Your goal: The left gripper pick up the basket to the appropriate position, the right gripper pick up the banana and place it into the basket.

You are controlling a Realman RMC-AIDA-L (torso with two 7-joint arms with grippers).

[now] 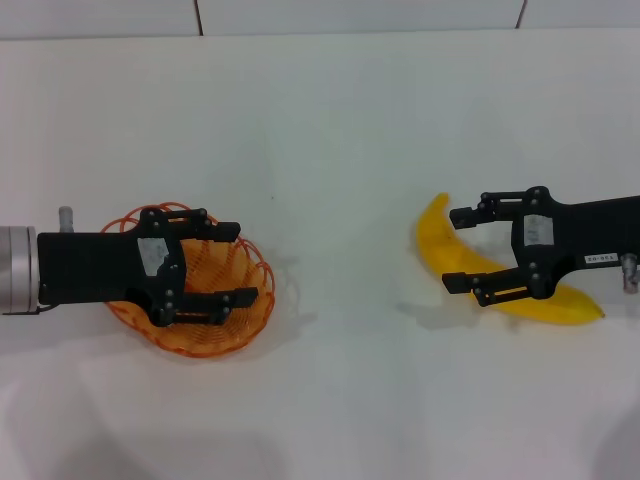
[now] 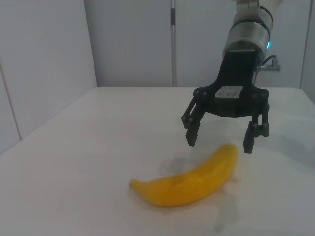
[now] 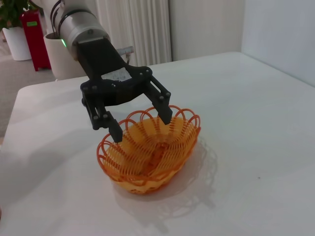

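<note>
Basket [image 1: 215,300] orange wire, glossy; banana [image 1: 470,270] smooth plastic-looking yellow; table [image 1: 330,130] smooth matt white.

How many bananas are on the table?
1. The banana lies on the table on the robot's right side, under the open right gripper. The basket below the open left gripper holds none.

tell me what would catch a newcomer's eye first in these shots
Two bright things on the white table: the orange wire basket on the robot's left and the yellow banana on its right. Over each hangs a black gripper with open jaws: the left gripper above the basket, touching nothing that can be seen, and the right gripper above the banana, not yet closed on it.
</note>
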